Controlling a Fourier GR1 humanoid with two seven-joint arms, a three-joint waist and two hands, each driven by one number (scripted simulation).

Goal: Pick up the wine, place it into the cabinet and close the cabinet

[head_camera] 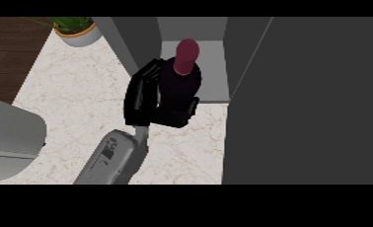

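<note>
The wine bottle [185, 59], dark with a maroon neck and cap, stands upright at the front of the open cabinet's light grey shelf [212, 70]. My left hand [169, 115] is shut on the bottle's lower body, fingers [140, 93] up its left side and thumb at its right. The hand hides the bottle's base, so I cannot tell whether it rests on the shelf. The cabinet door [299, 102], a large dark grey panel, stands open at the right. My right hand is out of sight.
A potted plant [76, 29] sits at the back left of the marble counter [73, 90]. A pale grey rounded shape [18, 142] fills the left edge. The cabinet's left wall [134, 38] stands close to my fingers.
</note>
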